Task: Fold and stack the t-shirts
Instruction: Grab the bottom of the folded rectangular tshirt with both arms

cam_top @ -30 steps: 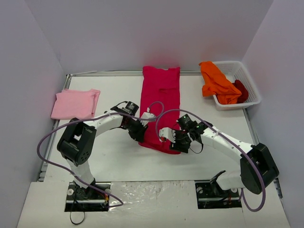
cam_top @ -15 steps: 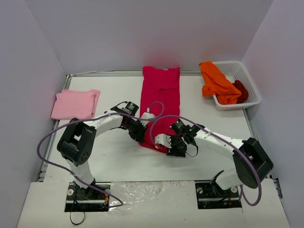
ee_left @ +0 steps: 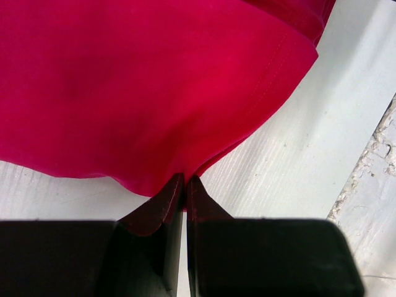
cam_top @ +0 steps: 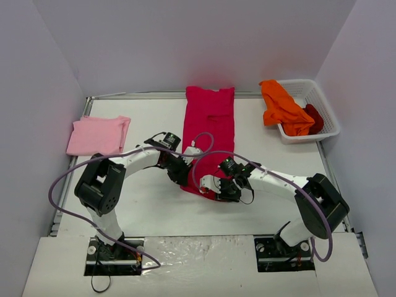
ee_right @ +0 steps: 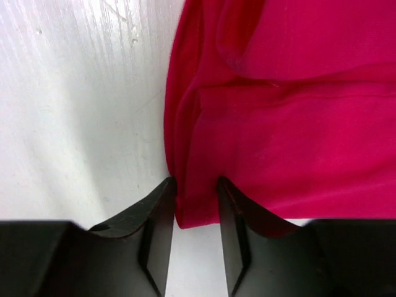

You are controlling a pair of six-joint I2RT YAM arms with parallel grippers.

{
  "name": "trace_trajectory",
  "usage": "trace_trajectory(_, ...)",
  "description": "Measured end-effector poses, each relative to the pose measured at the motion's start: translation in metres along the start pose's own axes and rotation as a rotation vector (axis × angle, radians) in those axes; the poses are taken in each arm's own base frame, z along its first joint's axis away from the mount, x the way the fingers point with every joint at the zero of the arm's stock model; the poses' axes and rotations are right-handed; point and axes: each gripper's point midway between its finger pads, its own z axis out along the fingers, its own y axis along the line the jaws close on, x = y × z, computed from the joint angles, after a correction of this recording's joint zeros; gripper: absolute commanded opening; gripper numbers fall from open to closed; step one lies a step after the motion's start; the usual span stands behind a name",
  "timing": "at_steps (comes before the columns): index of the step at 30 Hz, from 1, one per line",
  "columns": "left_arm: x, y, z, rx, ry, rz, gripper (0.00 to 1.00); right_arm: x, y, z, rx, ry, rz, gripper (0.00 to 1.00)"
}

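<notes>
The large crimson-magenta t-shirt (cam_top: 210, 120) lies in a long folded strip down the middle of the table. My left gripper (cam_top: 183, 179) is at the strip's near left corner. In the left wrist view it (ee_left: 185, 179) is shut on the hem, with the cloth (ee_left: 154, 93) spread out beyond it. My right gripper (cam_top: 215, 188) is at the near right corner. There its jaws (ee_right: 195, 182) stand partly apart, straddling a folded edge of the same shirt (ee_right: 278, 124). A pale pink t-shirt (cam_top: 98, 135) lies folded at the left. An orange t-shirt (cam_top: 281, 106) and a dark red one (cam_top: 314, 116) lie in the basket.
The white mesh basket (cam_top: 328, 127) stands at the back right, with the orange shirt hanging over its left rim. Grey walls close in the table on three sides. Both arms' cables loop over the near middle of the table.
My right arm has shifted left along the shirt's near edge, and its jaws have narrowed around the folded corner. The left arm has held still, gripping the hem.
</notes>
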Motion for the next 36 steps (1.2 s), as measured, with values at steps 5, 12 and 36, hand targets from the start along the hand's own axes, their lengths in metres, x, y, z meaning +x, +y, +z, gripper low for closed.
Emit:
trace_trajectory(5,0.001,0.001,-0.001,-0.001,0.001,-0.003,0.02,-0.002,-0.004,0.001,0.016,-0.003,-0.001,0.11)
trace_trajectory(12,0.001,0.0,-0.001,0.004,-0.001,-0.005,0.02,-0.002,-0.007,0.0,0.027,0.0,0.001,0.0)
trace_trajectory(36,0.009,-0.058,-0.025,0.215,-0.112,0.065,0.02,-0.023,0.029,-0.044,-0.211,-0.085,0.004,0.0)
